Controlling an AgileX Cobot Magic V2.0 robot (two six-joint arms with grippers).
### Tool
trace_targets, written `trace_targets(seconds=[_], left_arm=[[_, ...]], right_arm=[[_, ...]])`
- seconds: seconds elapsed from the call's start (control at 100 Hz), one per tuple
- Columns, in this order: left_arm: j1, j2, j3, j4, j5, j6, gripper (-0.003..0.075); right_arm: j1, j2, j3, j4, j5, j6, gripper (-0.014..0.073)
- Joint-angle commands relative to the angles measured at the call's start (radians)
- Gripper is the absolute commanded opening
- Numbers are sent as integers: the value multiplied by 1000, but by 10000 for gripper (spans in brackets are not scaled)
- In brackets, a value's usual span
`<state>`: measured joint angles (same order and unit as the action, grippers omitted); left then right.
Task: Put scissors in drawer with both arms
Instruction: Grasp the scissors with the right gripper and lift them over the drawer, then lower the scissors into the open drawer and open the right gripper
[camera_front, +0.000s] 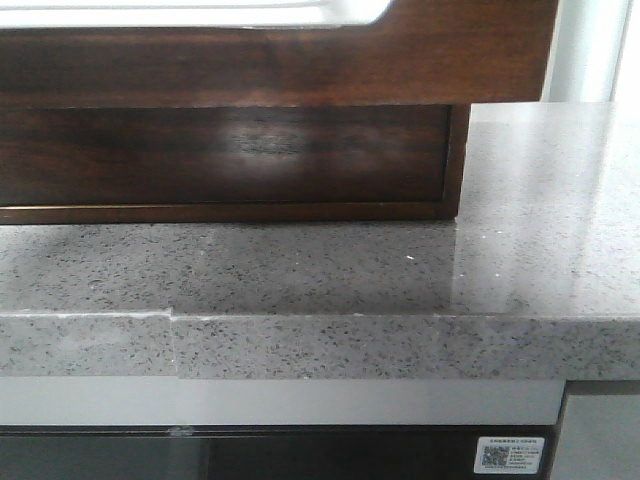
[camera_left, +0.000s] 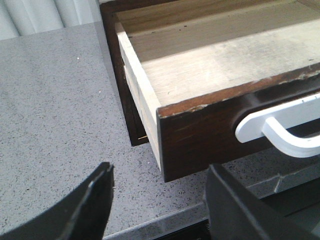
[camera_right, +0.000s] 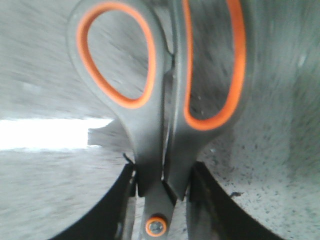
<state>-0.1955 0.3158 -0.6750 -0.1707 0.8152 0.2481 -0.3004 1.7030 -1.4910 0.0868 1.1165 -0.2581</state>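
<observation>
While the right pincer (camera_right: 160, 192) clamps the scissors (camera_right: 160, 100) near the pivot, handles pointing away, seemingly over the bench (camera_front: 520, 200), the left pincer (camera_left: 160, 200) gapes beside the pulled-out drawer (camera_left: 210, 65).

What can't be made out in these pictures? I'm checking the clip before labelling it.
- Scissors blades: in the right wrist view, hidden below the right gripper, cut off by the bottom edge.
- Drawer far side: cut off by the left wrist view's edge, so its whole inside is not shown.
- Both arms: absent from the front view, which shows only the drawer's front and the counter.
- Background behind the scissors: blurred.
</observation>
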Motion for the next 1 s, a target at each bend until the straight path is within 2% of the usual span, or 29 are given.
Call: trace_targets(seconds=[0.0,0.2,0.32,0.59,0.81,0.99], left_arm=[[-9,14,-33,-13,-78,-6,388],[-9,14,-33,-13,-78,-6,388],[-9,14,-33,-13,-78,-6,388],[-9,14,-33,-13,-78,-6,388],[-9,14,-33,-13,-78,-6,388],[-9,14,-33,-13,-78,-6,388]], right_arm=[[29,-114,-70,8,-19,-14,22],[130,-256,-204,25,-25,-35,22],[228,-335,-270,48,-55,-83,22],[521,-430,-292,211,-154,-366,22],[770,-408,-287,210,-140,-571,22],[901,-351,-287,208,-107,-722,22]])
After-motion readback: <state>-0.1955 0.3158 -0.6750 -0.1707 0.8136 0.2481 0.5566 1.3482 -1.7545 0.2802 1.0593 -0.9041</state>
